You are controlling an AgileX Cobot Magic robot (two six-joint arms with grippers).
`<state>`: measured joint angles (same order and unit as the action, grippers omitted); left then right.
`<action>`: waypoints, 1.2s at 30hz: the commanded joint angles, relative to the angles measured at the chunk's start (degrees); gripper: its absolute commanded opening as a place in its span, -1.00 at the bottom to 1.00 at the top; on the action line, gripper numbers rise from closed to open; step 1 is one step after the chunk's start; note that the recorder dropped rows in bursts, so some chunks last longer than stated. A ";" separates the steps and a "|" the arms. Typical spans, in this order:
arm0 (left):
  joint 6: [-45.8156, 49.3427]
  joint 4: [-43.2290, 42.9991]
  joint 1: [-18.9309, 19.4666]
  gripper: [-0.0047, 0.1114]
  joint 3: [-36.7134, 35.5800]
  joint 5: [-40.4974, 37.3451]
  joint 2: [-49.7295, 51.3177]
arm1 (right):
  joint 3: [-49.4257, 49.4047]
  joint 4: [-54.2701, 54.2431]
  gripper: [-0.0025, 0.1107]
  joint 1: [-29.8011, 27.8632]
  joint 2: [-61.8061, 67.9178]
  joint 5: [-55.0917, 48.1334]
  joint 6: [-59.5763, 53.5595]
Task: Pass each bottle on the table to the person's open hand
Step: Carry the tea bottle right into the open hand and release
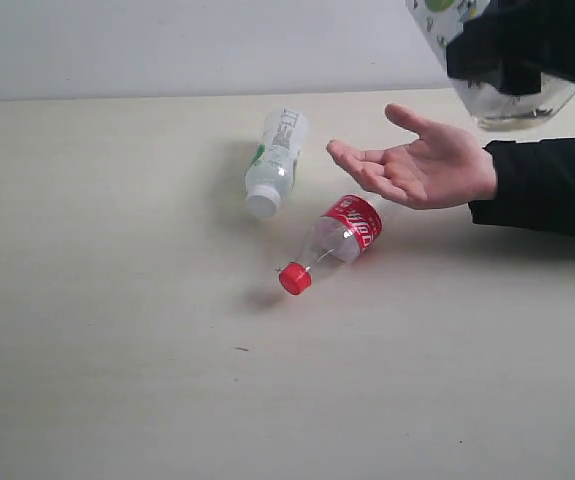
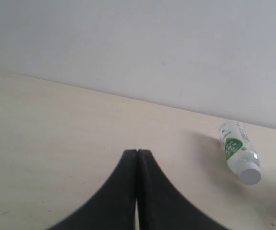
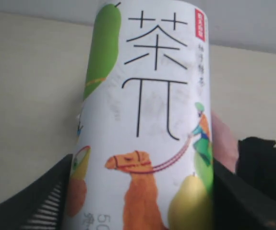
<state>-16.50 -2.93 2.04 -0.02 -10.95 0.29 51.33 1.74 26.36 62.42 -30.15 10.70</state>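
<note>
Two bottles lie on the table [image 1: 117,350]: a white-capped one with a white-green label [image 1: 275,160] [image 2: 237,152] and a clear, red-labelled, red-capped one [image 1: 342,235]. The person's open hand [image 1: 422,165] is held palm up just right of them, on a black-sleeved arm. Up at the top right, my right gripper [image 1: 512,50] [image 3: 140,196] is shut on another bottle [image 1: 522,105] [image 3: 147,120] with a white label showing a camel and pears. It hangs above and in front of the hand. My left gripper [image 2: 137,152] is shut and empty, well above bare table, left of the white-capped bottle.
The black sleeve [image 1: 547,185] reaches in from the right edge. A pale wall [image 1: 167,40] stands behind the table's far edge. The wide pale tabletop stretches to the left and front of the lying bottles.
</note>
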 commanded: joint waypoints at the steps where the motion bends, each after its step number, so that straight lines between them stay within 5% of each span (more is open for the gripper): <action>1: -0.15 0.37 -0.25 -0.92 0.02 0.16 -0.29 | -2.09 0.48 -0.96 -0.31 1.23 0.39 -0.01; 36: -0.15 0.37 -0.25 -0.92 0.02 0.16 -0.29 | -2.39 1.16 -0.96 -5.53 24.81 10.74 -3.10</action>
<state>-16.50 -2.93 2.04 -0.02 -10.95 0.29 49.05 2.69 21.15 85.68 -20.26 8.13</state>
